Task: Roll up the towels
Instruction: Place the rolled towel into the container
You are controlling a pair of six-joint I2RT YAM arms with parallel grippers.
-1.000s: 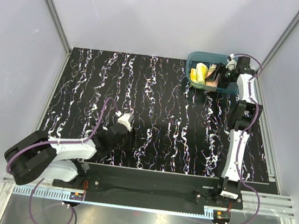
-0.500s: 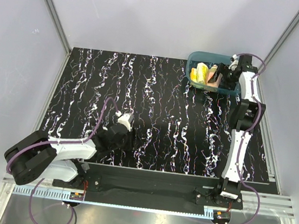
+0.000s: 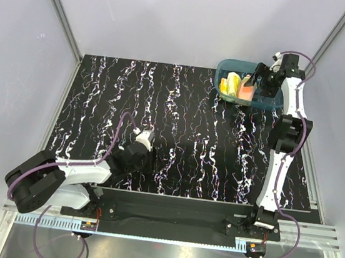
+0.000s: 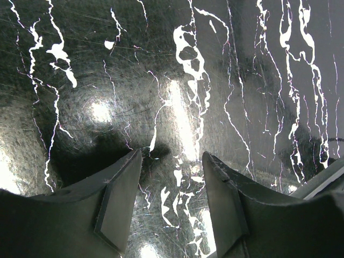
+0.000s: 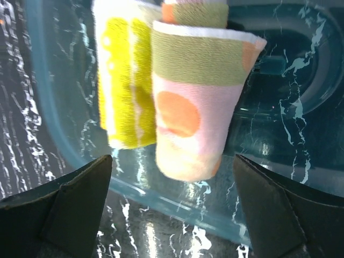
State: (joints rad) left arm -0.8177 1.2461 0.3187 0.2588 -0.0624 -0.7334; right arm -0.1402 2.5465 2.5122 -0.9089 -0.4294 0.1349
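Note:
Two rolled towels stand side by side in the teal tub (image 3: 263,104) at the back right: a yellow one (image 3: 231,84) (image 5: 122,80) and an orange dotted one (image 3: 247,90) (image 5: 194,113). My right gripper (image 3: 258,81) (image 5: 172,161) hovers just over the tub's near wall (image 5: 177,200), open wide. Its fingers (image 5: 80,207) stand apart from the dotted roll and touch nothing. My left gripper (image 3: 145,137) (image 4: 172,156) is low over the black marbled tabletop (image 4: 177,64) at the near left, open and empty.
The black mat (image 3: 185,130) with white veining covers the table. Pale booth walls and metal frame posts (image 3: 58,8) close in the sides and back. The tub sits in the mat's far right corner, close to the right wall.
My right gripper opened wide, let go of the dotted roll and drew up and back from the tub. The roll stays standing inside. The left arm has not moved.

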